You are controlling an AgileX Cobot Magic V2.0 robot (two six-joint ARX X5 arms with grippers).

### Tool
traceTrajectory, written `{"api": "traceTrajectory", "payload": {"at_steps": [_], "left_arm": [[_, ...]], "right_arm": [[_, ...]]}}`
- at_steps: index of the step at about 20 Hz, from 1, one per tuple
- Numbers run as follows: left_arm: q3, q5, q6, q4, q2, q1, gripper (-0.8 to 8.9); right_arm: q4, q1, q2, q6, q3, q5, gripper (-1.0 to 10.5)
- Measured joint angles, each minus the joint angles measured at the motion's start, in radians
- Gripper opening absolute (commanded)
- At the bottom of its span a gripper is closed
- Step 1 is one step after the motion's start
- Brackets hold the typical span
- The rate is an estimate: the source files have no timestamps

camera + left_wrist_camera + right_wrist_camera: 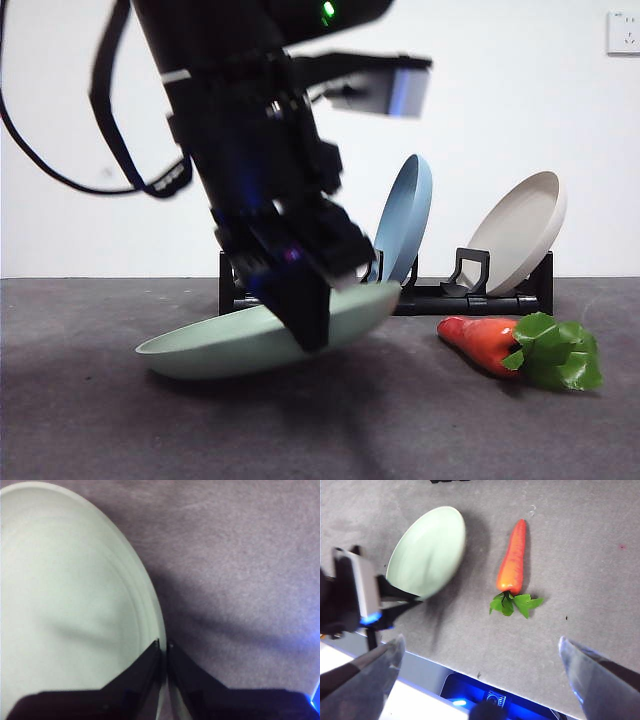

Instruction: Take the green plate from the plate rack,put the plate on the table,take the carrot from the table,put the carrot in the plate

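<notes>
My left gripper (312, 325) is shut on the rim of the green plate (230, 350) and holds it tilted, low side close to the table (100, 430), in front of the plate rack (470, 297). The left wrist view shows both jaws (164, 650) pinching the plate's rim (65, 595). The carrot (480, 342) lies on the table to the right of the plate, leaves towards the right. My right gripper (481, 647) is open and empty, high above the table, looking down on the plate (427, 550) and the carrot (512, 560).
A blue plate (405, 215) and a beige plate (520, 230) stand in the rack behind. The left arm's black cable (60, 170) hangs at the left. A white wall socket (623, 32) is at the back right.
</notes>
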Motion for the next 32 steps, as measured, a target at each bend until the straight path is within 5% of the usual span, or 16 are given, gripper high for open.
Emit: {"api": "traceTrajectory", "payload": {"at_steps": [5, 8, 9, 18, 27, 32], "left_arm": [[0.000, 0.000, 0.034, 0.005, 0.059, 0.000, 0.06], [0.000, 0.045, 0.032, 0.005, 0.062, 0.003, 3.53], [0.000, 0.055, 0.032, 0.004, 0.064, 0.003, 3.91], [0.077, 0.014, 0.020, -0.090, 0.035, 0.003, 3.91], [0.420, -0.092, -0.093, -0.392, -0.307, 0.014, 3.76], [0.607, -0.095, -0.137, -0.483, -0.502, 0.051, 3.76]], "right_arm": [[0.000, 0.000, 0.000, 0.000, 0.000, 0.000, 5.6], [0.000, 0.000, 0.000, 0.001, 0.000, 0.000, 5.6], [0.000, 0.000, 0.000, 0.001, 0.000, 0.000, 5.6], [0.001, 0.000, 0.018, 0.003, 0.000, 0.000, 5.6], [0.129, 0.033, 0.197, 0.003, 0.000, 0.009, 5.6], [0.229, 0.175, 0.357, 0.018, 0.002, 0.182, 5.6]]}}
